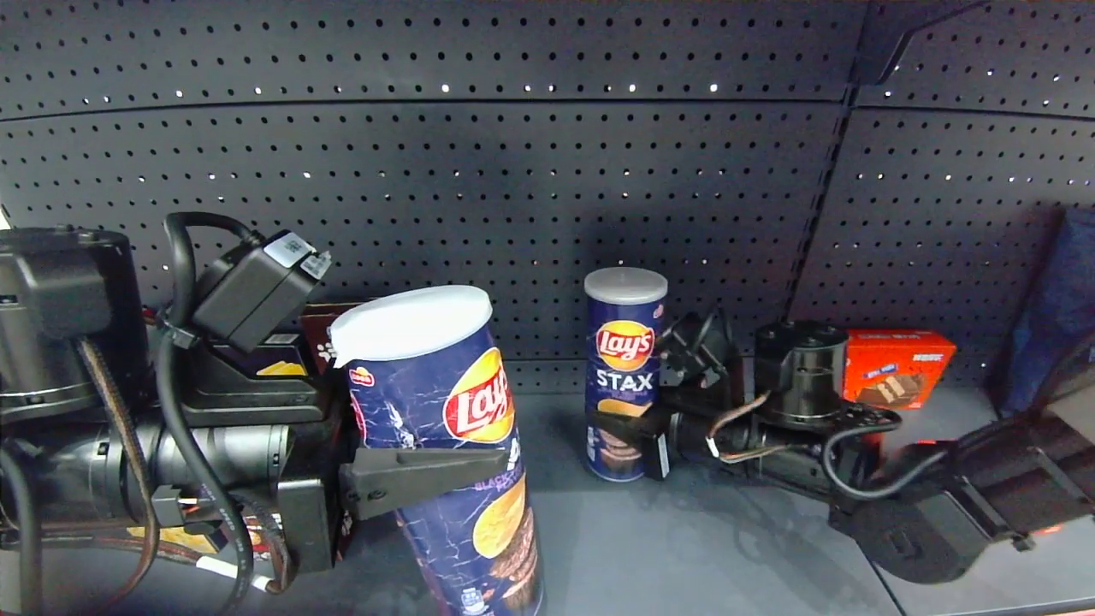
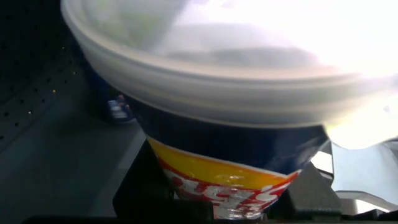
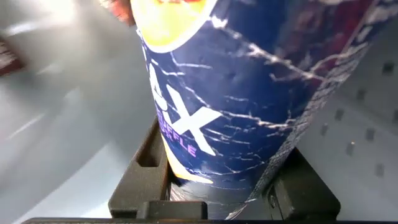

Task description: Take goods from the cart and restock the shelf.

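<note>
At the left, a tall dark-blue cylindrical crisp can (image 1: pixel 428 402) is pinched at mid-height between the jaws of the left gripper (image 1: pixel 436 475) and held tilted over the front of the grey metal shelf (image 1: pixel 701 530). Its white plastic lid (image 2: pixel 236 56) is seen close up in the left wrist view. Further right, a second can (image 1: pixel 624 342) of the same kind is stood upright near the black perforated back panel (image 1: pixel 513 171) and clasped low by the right gripper (image 1: pixel 629 432), white veining on its wall being shown in the right wrist view.

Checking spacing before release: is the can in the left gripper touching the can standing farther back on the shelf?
Apart. Head view shows bare shelf between the held can and the standing can.
</note>
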Robot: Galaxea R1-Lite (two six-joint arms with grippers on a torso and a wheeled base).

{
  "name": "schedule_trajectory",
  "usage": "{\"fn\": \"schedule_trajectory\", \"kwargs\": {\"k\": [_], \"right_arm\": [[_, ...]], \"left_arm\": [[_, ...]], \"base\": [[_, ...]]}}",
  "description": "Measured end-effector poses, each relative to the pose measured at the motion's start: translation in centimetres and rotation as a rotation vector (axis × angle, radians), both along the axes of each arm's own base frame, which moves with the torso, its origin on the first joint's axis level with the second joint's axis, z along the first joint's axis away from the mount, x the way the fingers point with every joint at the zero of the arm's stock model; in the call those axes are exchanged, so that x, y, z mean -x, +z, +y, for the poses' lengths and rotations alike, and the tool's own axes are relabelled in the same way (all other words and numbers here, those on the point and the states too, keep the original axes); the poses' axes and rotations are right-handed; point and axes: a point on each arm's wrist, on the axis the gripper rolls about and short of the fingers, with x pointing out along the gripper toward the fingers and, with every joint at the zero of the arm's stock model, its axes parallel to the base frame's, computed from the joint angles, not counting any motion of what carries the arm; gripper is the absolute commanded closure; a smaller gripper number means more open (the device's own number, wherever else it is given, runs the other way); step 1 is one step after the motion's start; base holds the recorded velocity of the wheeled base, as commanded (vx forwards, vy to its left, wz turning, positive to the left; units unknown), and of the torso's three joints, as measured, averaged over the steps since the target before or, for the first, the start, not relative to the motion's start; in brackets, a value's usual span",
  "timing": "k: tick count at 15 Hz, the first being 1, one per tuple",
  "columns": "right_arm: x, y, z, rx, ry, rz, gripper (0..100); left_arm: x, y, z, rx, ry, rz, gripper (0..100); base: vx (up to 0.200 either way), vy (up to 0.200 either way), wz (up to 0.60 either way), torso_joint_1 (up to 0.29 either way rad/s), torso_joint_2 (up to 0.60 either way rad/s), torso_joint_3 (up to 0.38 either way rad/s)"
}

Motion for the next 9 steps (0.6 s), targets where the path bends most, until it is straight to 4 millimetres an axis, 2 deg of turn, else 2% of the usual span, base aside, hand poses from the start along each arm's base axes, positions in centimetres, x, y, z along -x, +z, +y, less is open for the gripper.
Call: {"fn": "schedule_trajectory", "kwargs": {"k": [3, 5, 9], "right_arm": [[3.6, 0.1, -1.3, -0.001, 0.035, 0.003, 100], [5.2, 0.2, -1.8, -0.019, 0.052, -0.001, 100], [8.8, -0.8, -2.1, -0.036, 0.086, 0.036, 100]], "left_arm": [[0.0, 0.1, 0.0, -0.001, 0.007, -0.003, 100], [0.0, 0.1, 0.0, 0.0, 0.008, -0.002, 100], [0.0, 0.0, 0.0, -0.005, 0.023, -0.002, 100]], "base": [[0.0, 0.0, 0.0, 0.0, 0.0, 0.0], [0.0, 0.0, 0.0, 0.0, 0.0, 0.0], [0.0, 0.0, 0.0, 0.0, 0.0, 0.0]]}}
